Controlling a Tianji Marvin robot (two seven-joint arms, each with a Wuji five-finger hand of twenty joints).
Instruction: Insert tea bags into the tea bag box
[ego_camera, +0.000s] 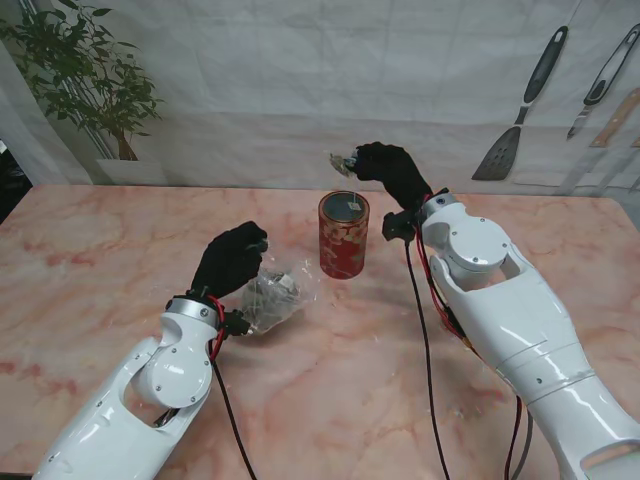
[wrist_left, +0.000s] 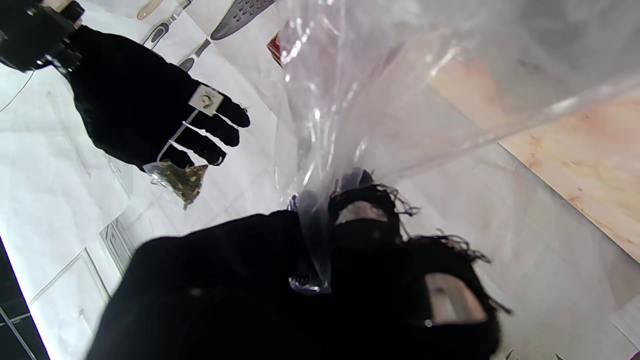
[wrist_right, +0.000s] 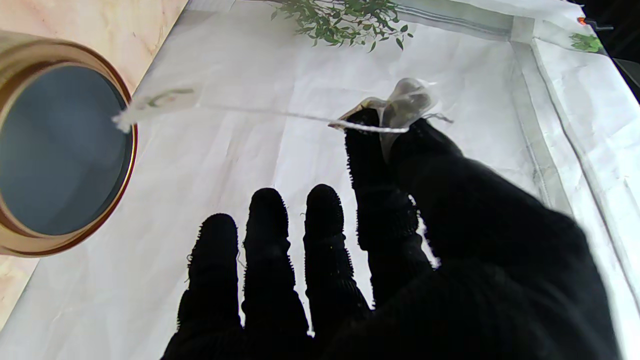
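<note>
A red round tea tin (ego_camera: 344, 235) stands open at the table's middle; its gold rim (wrist_right: 127, 165) and dark inside show in the right wrist view. My right hand (ego_camera: 392, 170) hovers just beyond and above the tin, thumb and forefinger pinched on a tea bag (ego_camera: 338, 162) (wrist_right: 407, 102) (wrist_left: 181, 180). The bag's string runs to a paper tag (wrist_right: 155, 102) that hangs over the tin's mouth. My left hand (ego_camera: 232, 258) is shut on a clear plastic bag (ego_camera: 275, 293) (wrist_left: 400, 100) resting on the table left of the tin, with more tea bags dimly visible inside.
The pink marble table (ego_camera: 100, 260) ends at a white backdrop. A potted plant (ego_camera: 90, 80) stands at the far left. Kitchen utensils, among them a spatula (ego_camera: 520, 110), are pictured on the backdrop at the far right.
</note>
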